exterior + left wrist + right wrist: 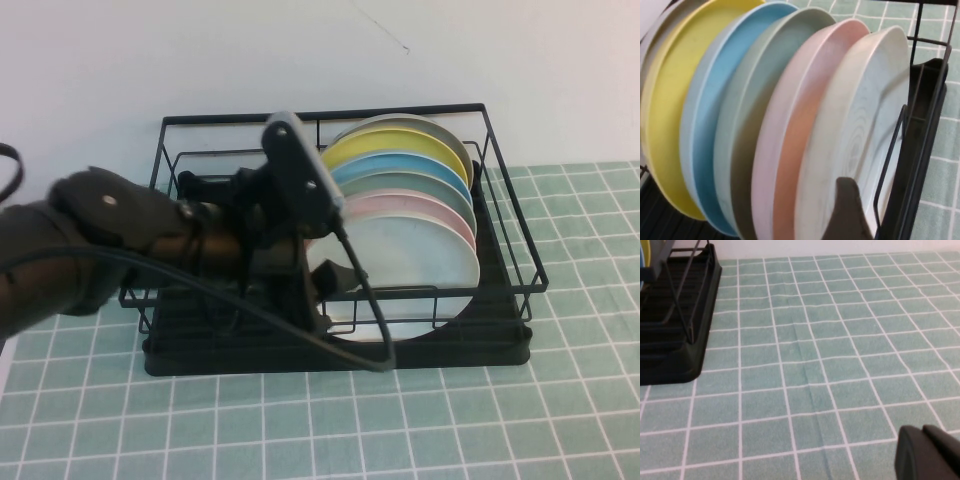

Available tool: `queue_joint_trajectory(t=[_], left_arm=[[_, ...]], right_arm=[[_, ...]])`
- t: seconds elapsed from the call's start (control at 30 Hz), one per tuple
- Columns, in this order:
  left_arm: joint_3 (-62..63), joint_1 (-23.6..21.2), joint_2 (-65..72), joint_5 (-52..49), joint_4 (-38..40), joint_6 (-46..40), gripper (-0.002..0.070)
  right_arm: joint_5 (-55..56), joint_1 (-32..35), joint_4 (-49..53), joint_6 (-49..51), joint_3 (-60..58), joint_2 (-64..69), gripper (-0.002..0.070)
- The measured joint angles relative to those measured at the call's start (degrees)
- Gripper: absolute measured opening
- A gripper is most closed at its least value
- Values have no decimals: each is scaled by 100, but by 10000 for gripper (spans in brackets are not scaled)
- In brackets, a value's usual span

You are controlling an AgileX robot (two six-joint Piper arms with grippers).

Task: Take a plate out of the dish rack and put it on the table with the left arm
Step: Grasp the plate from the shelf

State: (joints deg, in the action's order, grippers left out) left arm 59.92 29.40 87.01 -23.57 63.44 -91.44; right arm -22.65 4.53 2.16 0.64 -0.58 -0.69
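The pale blue-white plate (pixel 420 270) is still stood frontmost in the dish rack (pixel 500 345). The left end effector (pixel 318 285) is reaching it, grip open. Lifting and tabletop (pixel 450 420) placement remain. The right end effector (pixel 930 452) is parked.

Staged kitchen-style test bench — tiled table (pixel 560 420), dish rack (pixel 500 345) of plates, bare white wall (pixel 100 60)
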Motion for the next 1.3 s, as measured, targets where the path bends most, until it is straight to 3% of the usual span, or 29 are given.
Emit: queue_joint_trajectory(t=[0.37,1.0,1.1,1.23,1.3], left_arm=[[0,312,234,1393,15,346,449],[0,312,796,1312,302,525,438],[15,312,910,1400,347,537,369],[15,312,922,1439,418,510,129],[15,312,862,1484,455,452,110]], right_arm=[[0,0,0,0,0,0,-2],[0,0,0,0,0,0,-2],[0,0,0,0,0,0,-2],[0,0,0,0,0,0,-2],[0,0,0,0,0,0,-2]])
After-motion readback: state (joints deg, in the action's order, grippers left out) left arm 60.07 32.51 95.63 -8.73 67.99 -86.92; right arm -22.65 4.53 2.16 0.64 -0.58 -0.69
